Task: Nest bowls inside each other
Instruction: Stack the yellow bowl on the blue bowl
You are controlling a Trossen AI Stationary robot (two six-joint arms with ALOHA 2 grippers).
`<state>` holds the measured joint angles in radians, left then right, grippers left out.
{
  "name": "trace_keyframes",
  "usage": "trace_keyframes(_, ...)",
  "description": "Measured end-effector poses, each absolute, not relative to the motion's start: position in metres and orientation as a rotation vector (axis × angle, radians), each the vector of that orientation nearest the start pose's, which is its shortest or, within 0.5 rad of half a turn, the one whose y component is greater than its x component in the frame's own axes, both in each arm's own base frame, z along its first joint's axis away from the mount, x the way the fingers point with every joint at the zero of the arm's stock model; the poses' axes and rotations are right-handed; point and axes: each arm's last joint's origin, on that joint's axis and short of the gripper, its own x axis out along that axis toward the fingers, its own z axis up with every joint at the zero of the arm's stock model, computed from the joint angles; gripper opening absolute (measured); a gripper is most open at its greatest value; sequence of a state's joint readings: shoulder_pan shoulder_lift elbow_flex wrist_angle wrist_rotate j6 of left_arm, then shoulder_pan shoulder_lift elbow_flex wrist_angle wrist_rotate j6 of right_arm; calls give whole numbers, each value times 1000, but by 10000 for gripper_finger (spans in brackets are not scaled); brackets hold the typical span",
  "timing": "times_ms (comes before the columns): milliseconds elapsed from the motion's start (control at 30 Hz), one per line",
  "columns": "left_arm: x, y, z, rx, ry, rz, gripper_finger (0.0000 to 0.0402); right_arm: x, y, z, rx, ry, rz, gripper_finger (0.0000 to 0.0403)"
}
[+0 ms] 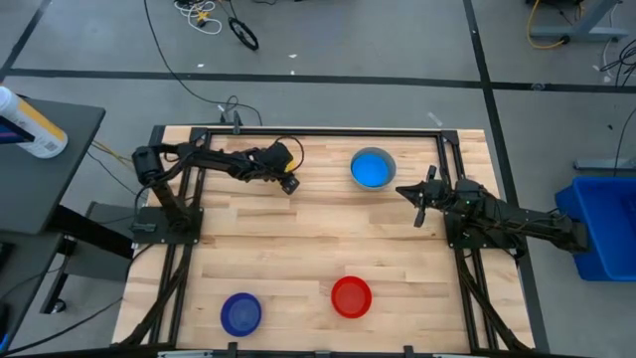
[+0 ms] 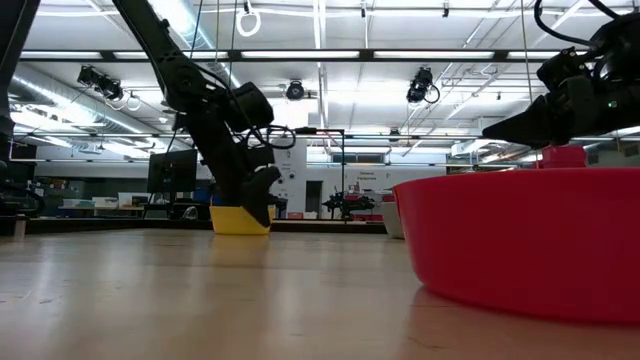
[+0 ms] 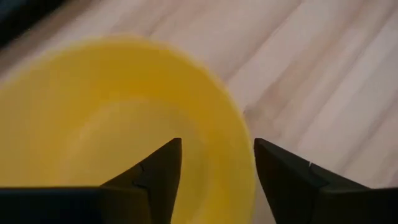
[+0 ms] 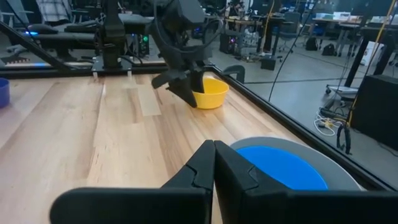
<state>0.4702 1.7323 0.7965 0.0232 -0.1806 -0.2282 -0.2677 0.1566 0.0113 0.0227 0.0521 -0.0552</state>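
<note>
A yellow bowl (image 1: 283,150) sits on its base on the wooden table (image 1: 318,239) at the far left. My left gripper (image 3: 217,146) slants down over it, open, one finger inside the bowl and one outside its rim (image 3: 239,162). A light blue bowl (image 1: 372,168) sits nested in a grey bowl (image 4: 339,171) at the far middle. A red bowl (image 1: 351,296) and a dark blue bowl (image 1: 239,312) stand apart near the front edge. My right gripper (image 1: 405,192) hovers shut just right of the grey bowl, holding nothing. My left gripper comes at the yellow bowl slanting down from the table's left. Its fingers (image 3: 283,177) straddle the wall near the rim, one inside and one outside. I cannot tell whether either finger touches the wall. The bowl rests on the table.
Black frame rails (image 1: 318,130) run along the table's far and side edges. The middle of the tabletop between the far and near bowls is bare wood. Cables lie on the floor beyond the far edge.
</note>
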Motion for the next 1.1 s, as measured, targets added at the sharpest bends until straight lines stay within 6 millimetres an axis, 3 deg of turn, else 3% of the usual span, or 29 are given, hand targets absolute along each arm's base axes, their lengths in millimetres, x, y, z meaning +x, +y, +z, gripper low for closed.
trace_keyframes(133,280,145,126,-296,855,707,152,102,-30,157,-39,129,-316,11)
trace_keyframes(267,284,139,126,-219,873,698,47,102,-30,157,-39,128,-316,12)
trace_keyframes(333,288,134,128,-156,856,707,16,102,-30,157,-39,129,-316,11)
trace_keyframes(567,311,114,142,-45,674,622,6,102,-30,156,-38,135,-315,11)
trace_keyframes(800,331,101,165,-10,395,426,6,102,-30,156,-38,136,-316,12)
trace_keyframes(1100,349,110,191,1,209,282,6,102,-30,156,-16,132,-317,11)
